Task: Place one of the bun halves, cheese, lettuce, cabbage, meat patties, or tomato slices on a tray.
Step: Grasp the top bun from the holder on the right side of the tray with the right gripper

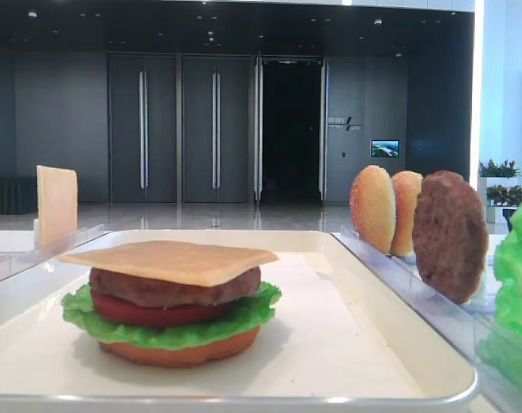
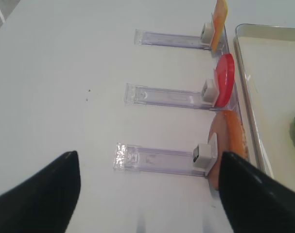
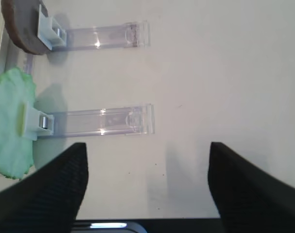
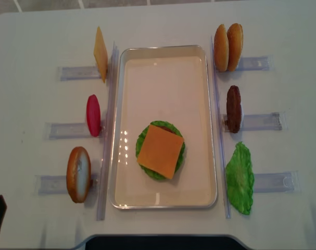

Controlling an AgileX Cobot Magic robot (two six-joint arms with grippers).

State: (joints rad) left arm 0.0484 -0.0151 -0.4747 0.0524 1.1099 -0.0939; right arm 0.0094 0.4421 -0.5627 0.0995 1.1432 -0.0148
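On the white tray [image 4: 129, 78] stands a stack: bun half, lettuce, tomato slice and meat patty, with a cheese slice [image 4: 160, 151] [image 1: 170, 261] on top. Left of the tray, a spare cheese slice [image 2: 219, 17], a tomato slice [image 2: 225, 80] and a bun half [image 2: 227, 143] stand in racks. On the right stand two bun halves [image 4: 228, 47], a meat patty [image 3: 23, 29] and a lettuce leaf [image 3: 11, 121]. My left gripper [image 2: 148, 158] hangs open over the table beside the bun half's rack. My right gripper [image 3: 147, 145] is open and holds nothing, near the lettuce's rack.
Clear plastic racks [image 3: 103, 121] [image 2: 157, 160] lie on the white table on both sides of the tray. Long clear rails [image 4: 110, 130] run along the tray's two long sides. A dark edge [image 4: 158, 242] sits at the table's near side.
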